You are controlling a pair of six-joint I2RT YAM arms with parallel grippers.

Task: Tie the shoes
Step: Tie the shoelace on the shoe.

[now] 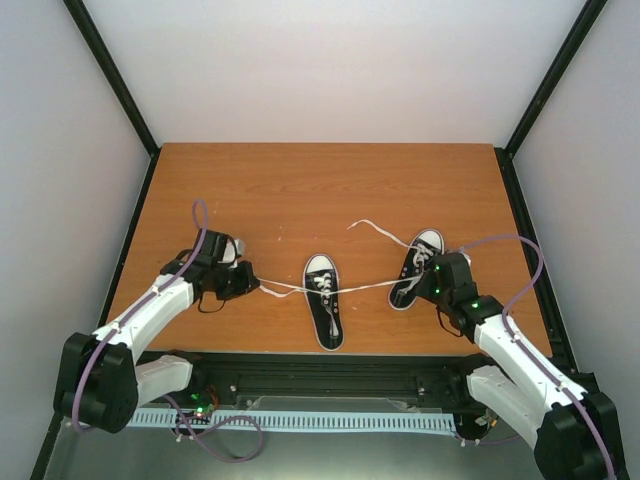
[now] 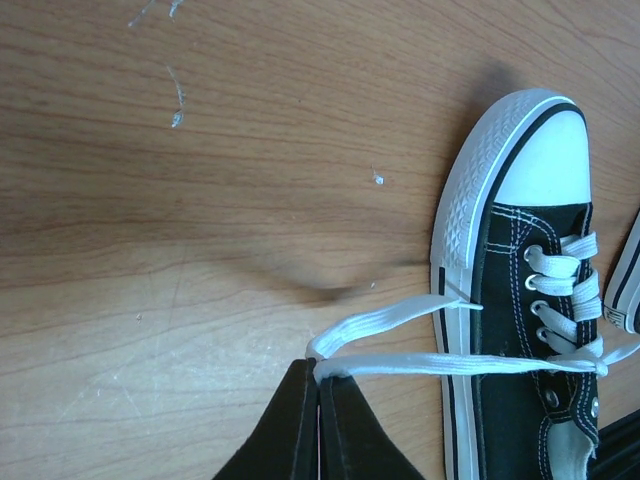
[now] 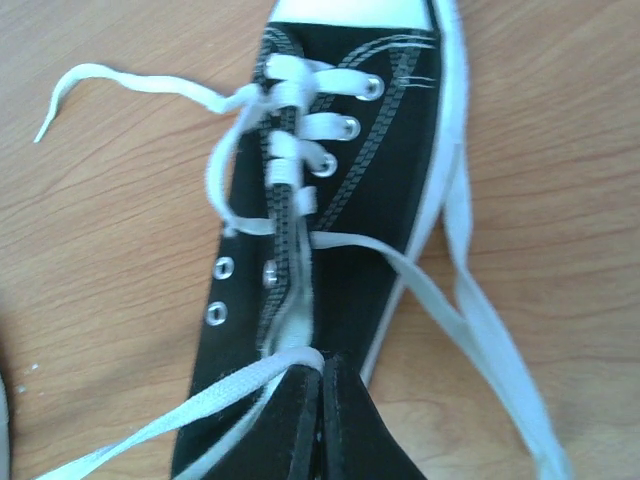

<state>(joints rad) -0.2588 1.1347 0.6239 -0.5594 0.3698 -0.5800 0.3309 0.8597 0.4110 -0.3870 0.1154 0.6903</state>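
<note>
Neither of the two shoes is tied yet, as far as the views show; the middle shoe (image 1: 324,300) lies on the table (image 1: 330,190) in front of the arms, toe pointing away, and the right-hand shoe (image 1: 418,262) sits a little farther back, angled, just under the right arm; the left fingers (image 2: 295,420) are pressed together on a folded bit of white lace (image 2: 430,362) near its tip, off to the left of the middle shoe; the right fingers (image 3: 350,420) are likewise pinched on a lace strand above the right-hand shoe's tongue; from above, one white line runs taut between the two grips, straight across the middle shoe; this looks like a first crossing being drawn tight there, though whether a knot has formed is too small to tell; no bow shows on either shoe; the right-hand shoe has empty lower eyelets (image 3: 220,290) and loose ends trailing on the wood; so the loops, the bows and the whole second shoe appear to remain.
</note>
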